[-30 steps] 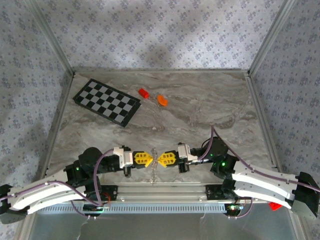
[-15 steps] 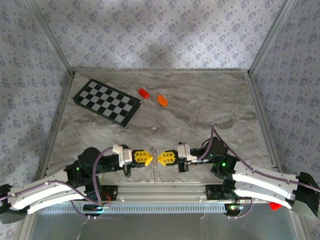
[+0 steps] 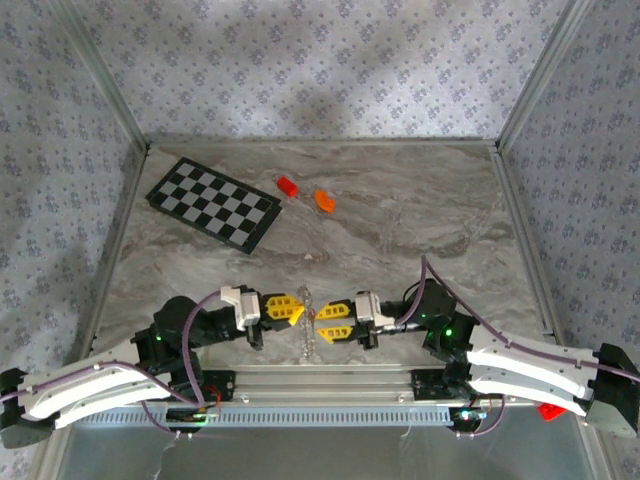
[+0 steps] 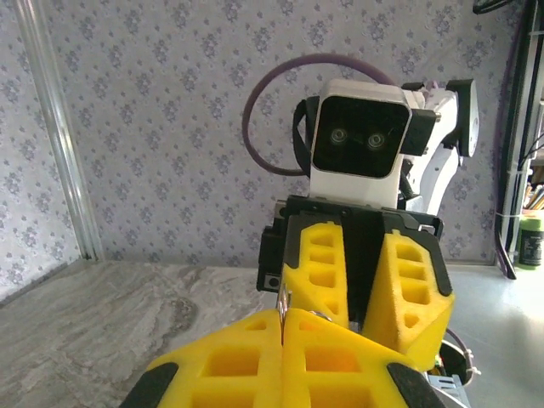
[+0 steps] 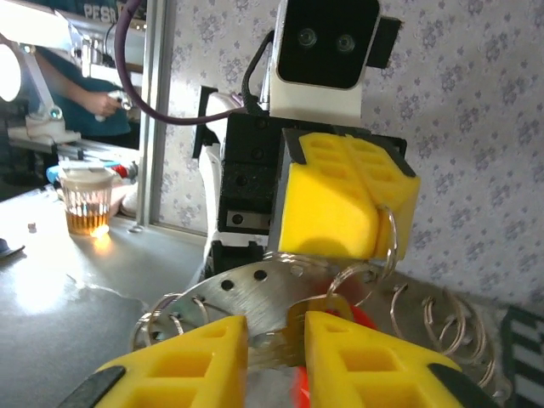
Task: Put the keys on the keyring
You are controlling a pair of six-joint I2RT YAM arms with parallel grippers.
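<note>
well, my left pincer (image 3: 288, 310) clamps the keyring (image 5: 388, 240) off the tabletop (image 3: 400, 220), steadying it for threading (spare rings (image 5: 442, 327) dangle). my right pincer (image 5: 276, 330) is opening to let go of the keyring.

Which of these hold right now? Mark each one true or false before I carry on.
1. The left hand is shut on the keyring. True.
2. The right hand is clamped tight. False: its fingers stand apart, with a gap between them.
3. The red brick lies on the checkered board. False: it lies on the table, just right of the board's far corner.
4. The orange block lies right of the red brick, apart from it. True.
</note>
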